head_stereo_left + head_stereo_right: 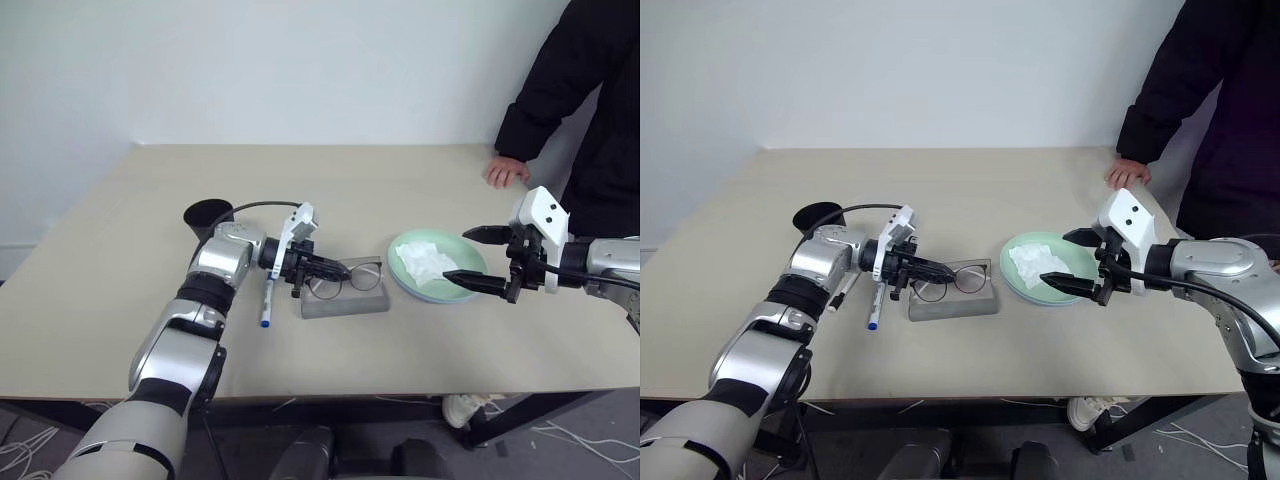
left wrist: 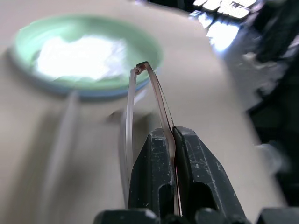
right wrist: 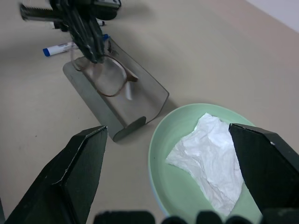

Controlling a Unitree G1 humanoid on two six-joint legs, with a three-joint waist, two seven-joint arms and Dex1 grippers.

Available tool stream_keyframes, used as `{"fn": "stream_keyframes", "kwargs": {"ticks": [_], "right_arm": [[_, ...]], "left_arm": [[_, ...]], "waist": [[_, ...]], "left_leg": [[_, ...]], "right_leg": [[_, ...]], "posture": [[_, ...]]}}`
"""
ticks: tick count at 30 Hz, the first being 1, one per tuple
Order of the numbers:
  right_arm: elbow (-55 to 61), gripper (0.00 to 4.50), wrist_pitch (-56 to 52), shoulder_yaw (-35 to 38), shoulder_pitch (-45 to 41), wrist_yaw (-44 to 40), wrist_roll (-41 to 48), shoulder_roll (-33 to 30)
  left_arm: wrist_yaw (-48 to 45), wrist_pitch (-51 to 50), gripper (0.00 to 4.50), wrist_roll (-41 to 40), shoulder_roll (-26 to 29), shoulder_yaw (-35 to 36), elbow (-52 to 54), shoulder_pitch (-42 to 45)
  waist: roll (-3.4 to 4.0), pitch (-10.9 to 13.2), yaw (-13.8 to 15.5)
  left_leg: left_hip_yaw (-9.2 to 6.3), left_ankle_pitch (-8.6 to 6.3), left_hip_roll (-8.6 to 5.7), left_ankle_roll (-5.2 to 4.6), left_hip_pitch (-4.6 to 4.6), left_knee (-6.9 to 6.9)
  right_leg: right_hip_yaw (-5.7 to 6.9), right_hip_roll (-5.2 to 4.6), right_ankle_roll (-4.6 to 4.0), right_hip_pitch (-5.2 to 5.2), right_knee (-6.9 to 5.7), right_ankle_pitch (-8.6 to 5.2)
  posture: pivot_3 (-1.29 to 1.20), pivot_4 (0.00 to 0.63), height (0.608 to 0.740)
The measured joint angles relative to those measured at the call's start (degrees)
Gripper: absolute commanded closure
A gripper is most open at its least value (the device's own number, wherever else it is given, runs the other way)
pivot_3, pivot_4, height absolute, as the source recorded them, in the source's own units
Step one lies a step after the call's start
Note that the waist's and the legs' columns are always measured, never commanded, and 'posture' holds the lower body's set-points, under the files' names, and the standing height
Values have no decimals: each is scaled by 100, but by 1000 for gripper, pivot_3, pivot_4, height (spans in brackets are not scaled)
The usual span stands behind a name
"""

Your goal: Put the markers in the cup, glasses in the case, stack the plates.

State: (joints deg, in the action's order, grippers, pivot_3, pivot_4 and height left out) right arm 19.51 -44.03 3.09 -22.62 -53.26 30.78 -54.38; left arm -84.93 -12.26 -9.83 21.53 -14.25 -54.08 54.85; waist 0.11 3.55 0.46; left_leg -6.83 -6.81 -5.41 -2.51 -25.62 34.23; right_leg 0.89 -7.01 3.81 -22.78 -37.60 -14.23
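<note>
The left gripper (image 1: 322, 268) pinches the glasses (image 1: 345, 277) by the bridge and holds them just above the open grey case (image 1: 345, 298), which lies directly under its fingertips; the glasses are not yet laid inside. Behind that gripper's wrist, a blue-capped marker (image 1: 267, 303) lies loose on the table (image 1: 400, 190), and the black cup (image 1: 206, 216) stands further back, beside the forearm. I cannot see whether anything is in the cup, and a second marker is hard to make out. The right gripper (image 1: 478, 258) hangs with jaws spread wide and empty over the near rim of the light green plate (image 1: 402, 276), which sits on a blue one, so the stacking looks done. Crumpled white tissue (image 1: 424, 263) lies in the plate. A person's hand (image 1: 506, 172) rests at the table's far corner.
</note>
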Motion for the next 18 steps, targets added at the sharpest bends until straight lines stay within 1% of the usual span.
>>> {"fn": "stream_keyframes", "kwargs": {"ticks": [1, 7, 13, 18], "right_arm": [[2, 0, 0, -1, -13, -4, 1, 1], [30, 0, -5, 2, -7, 12, 7, 2], [105, 0, -28, 9, 33, 62, 14, 1], [143, 0, -52, 13, 36, 68, 21, 1]], "left_arm": [[91, 251, 4489, 87, -68, 2, -271, 28], [428, 865, 4489, 350, -302, 146, -1003, 160], [411, 1113, 4489, 567, -419, 161, -1189, 166], [-19, 1009, 4489, 692, -440, 149, -1167, 155]], "waist": [[-1, 0, -1], [-7, 4, -5], [-10, 6, -9], [-10, 6, -16]], "left_leg": [[0, 0, 0, 0, 0, 1], [-2, 0, 0, -1, 0, 2], [-2, -1, 0, -1, 0, 3], [-2, -1, 0, -1, 0, 4]], "right_leg": [[0, 0, 0, 4, 1, 0], [3, 1, 3, 13, 0, 1], [5, 1, 11, 15, 0, 5], [6, 1, 11, 16, 0, 5]], "posture": [[0, 0, 727], [0, 0, 727], [0, 0, 727], [0, 0, 727]]}}
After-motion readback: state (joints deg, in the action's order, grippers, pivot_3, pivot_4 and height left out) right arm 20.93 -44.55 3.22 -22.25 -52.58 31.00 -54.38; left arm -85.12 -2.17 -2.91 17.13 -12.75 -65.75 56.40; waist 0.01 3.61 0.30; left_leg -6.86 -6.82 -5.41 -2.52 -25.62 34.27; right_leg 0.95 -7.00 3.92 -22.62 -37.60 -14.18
